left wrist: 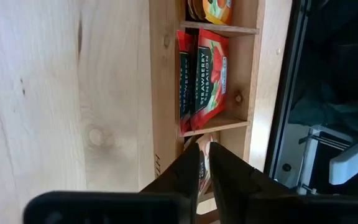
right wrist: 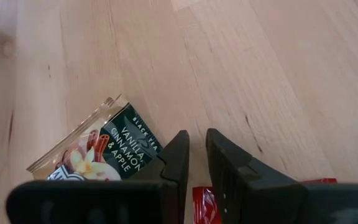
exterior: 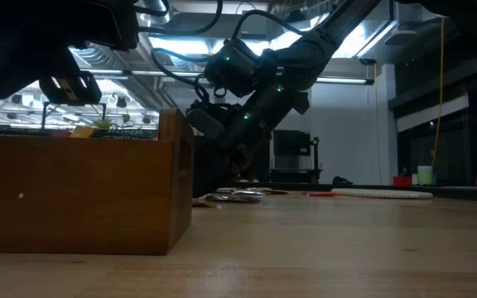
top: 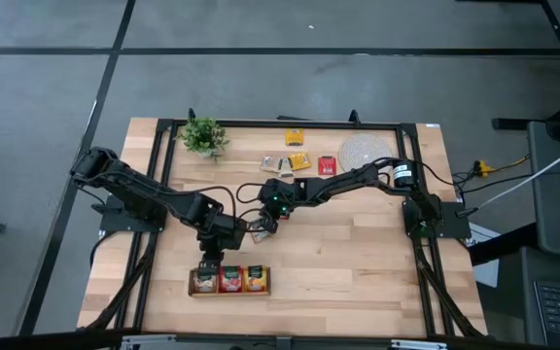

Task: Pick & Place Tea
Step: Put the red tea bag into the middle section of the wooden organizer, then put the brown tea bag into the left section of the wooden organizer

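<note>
Left tool [top: 209,261] hangs right over the near-left compartment of the wooden tray [top: 229,291], tips nearly pressed together with a thin gap; a pale sachet [left wrist: 205,163] shows between its fingers [left wrist: 185,174] in the wrist view, but can't tell if it is pinched or already lying in the tray. Middle compartment holds red strawberry sachets [left wrist: 205,70], far one holds yellow-orange sachets [top: 256,281]. Right tool [top: 262,226] sits mid-bench just beside the left arm, low over the wood; can't tell from the views whether its narrow-set jaws grip anything. A vanilla cinnamon apple sachet [right wrist: 98,149] lies on the bench next to its fingers [right wrist: 174,165], a red sachet [right wrist: 204,205] under them. Loose tea on the far bench: yellow sachet [top: 294,137], orange sachet [top: 299,161], red sachet [top: 327,165], pale sachets [top: 272,163]. Also round woven mat [top: 365,151] and small potted plant [top: 203,135] by the far edge, the plant clear of both arms, the mat right beside the right arm.
</note>
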